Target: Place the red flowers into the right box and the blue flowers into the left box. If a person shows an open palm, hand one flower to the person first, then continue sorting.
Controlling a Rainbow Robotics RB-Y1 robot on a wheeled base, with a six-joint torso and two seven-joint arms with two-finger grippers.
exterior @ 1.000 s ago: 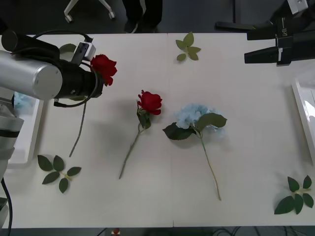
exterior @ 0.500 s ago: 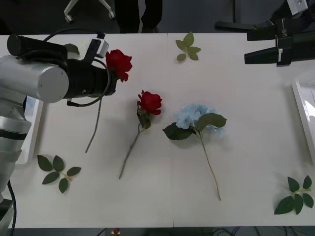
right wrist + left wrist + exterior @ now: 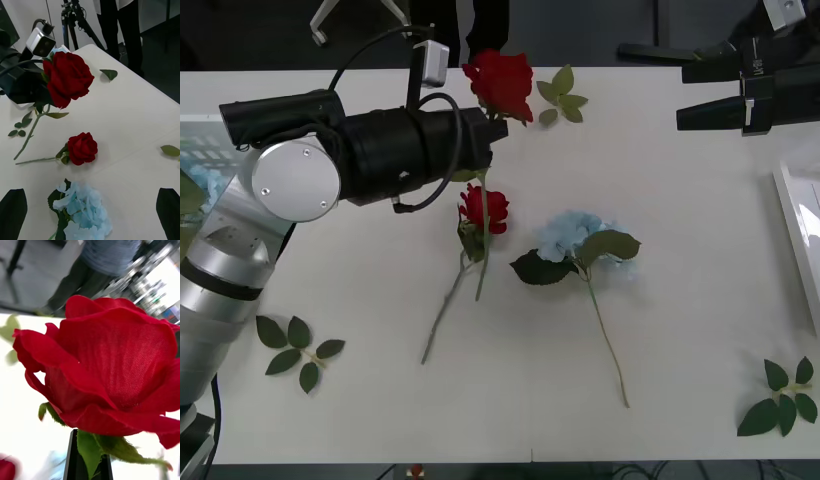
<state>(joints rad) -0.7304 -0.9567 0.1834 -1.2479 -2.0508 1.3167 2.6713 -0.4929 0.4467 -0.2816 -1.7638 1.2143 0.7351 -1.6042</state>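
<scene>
The left arm reached from the lower left of the front view toward the upper middle, its silver elbow joint at the left and its black forearm lying nearly level across the frame. The left gripper sat at the forearm's end, upper centre, fingers closed on a stem. The right gripper hung at the upper right of the front view, its black fingers spread wide and pointing left.
</scene>
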